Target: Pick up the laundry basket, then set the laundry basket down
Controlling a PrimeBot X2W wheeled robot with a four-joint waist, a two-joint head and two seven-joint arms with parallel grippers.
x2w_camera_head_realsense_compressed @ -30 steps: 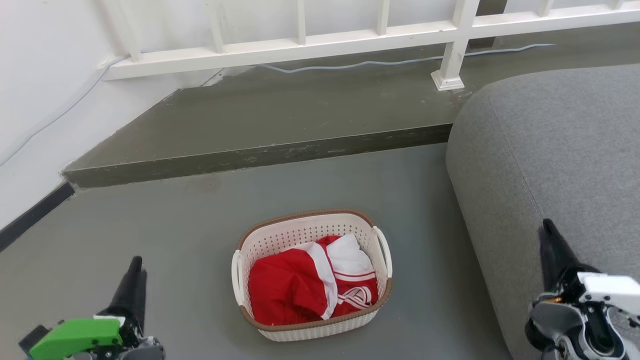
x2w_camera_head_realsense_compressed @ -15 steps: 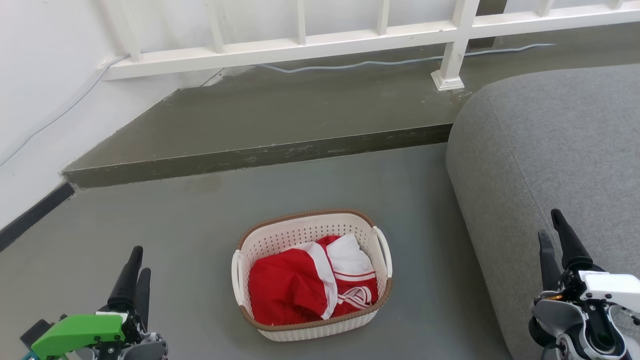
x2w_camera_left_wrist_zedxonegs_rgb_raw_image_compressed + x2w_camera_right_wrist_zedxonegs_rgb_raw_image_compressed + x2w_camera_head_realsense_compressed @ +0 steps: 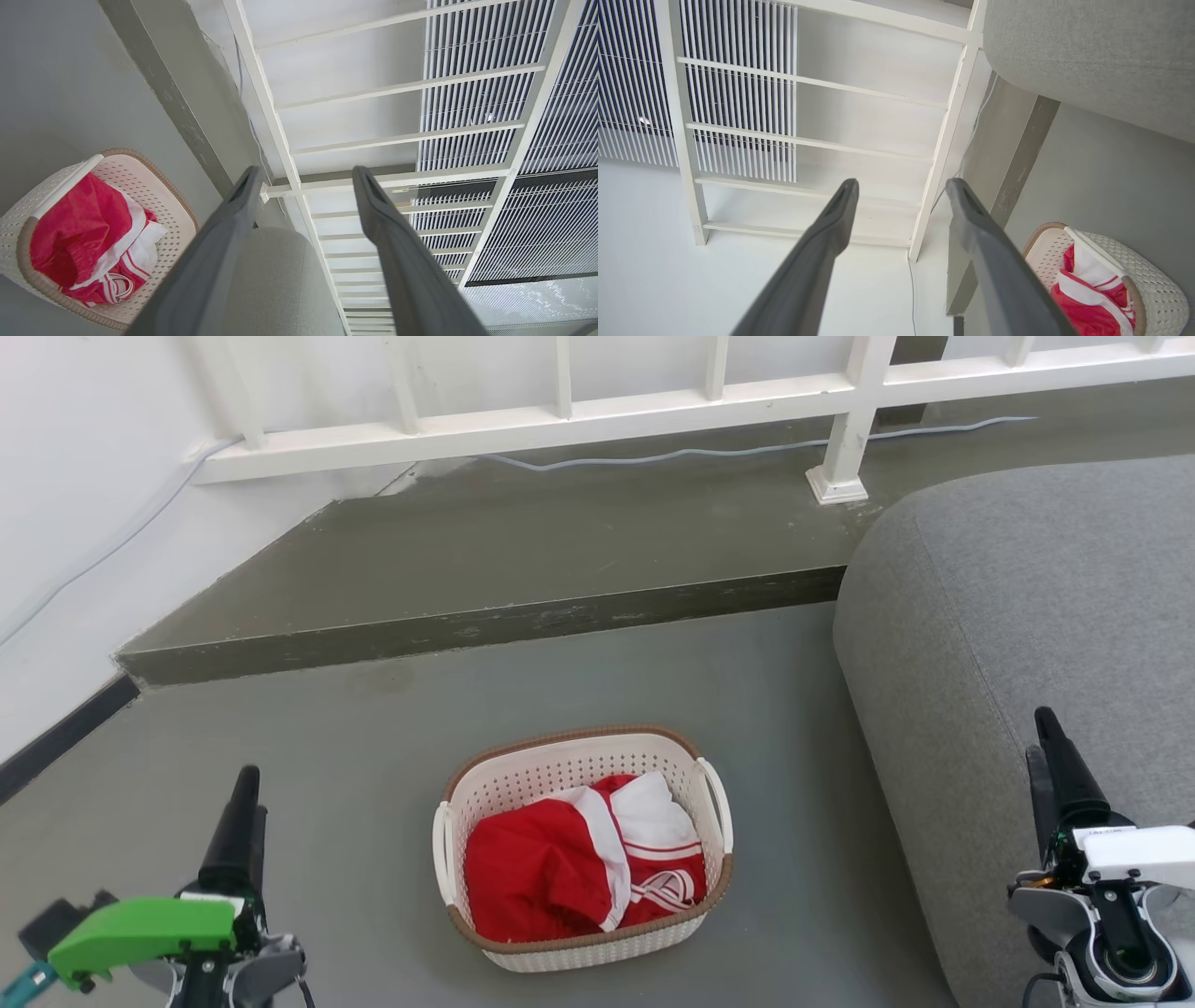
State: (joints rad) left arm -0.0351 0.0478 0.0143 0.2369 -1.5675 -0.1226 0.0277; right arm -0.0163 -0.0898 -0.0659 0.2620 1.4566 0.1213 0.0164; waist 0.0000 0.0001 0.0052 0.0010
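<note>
The laundry basket (image 3: 571, 739) stands on the grey floor midway between my arms, cream and perforated, with a brown rim and a white loop handle on each short side. A red and white garment (image 3: 551, 868) lies inside it. My left gripper (image 3: 250, 795) hangs open to the basket's left, well apart from it and holding nothing. My right gripper (image 3: 1039, 737) is open and empty too, off to the right in front of the sofa. In the left wrist view the left gripper (image 3: 306, 175) has the laundry basket (image 3: 156, 173) at lower left. The right gripper (image 3: 902, 185) has the laundry basket (image 3: 1155, 284) at lower right.
A grey sofa (image 3: 1027, 597) fills the right side, close to the basket's right handle. Behind the basket a raised step (image 3: 467, 627) crosses the floor, with a white railing (image 3: 560, 422) and a loose cable (image 3: 700, 454) on it. A white wall (image 3: 75, 523) closes the left.
Both grippers have shifted up and forward a little and their fingers have parted since a second ago. The basket and the garment lie as before.
</note>
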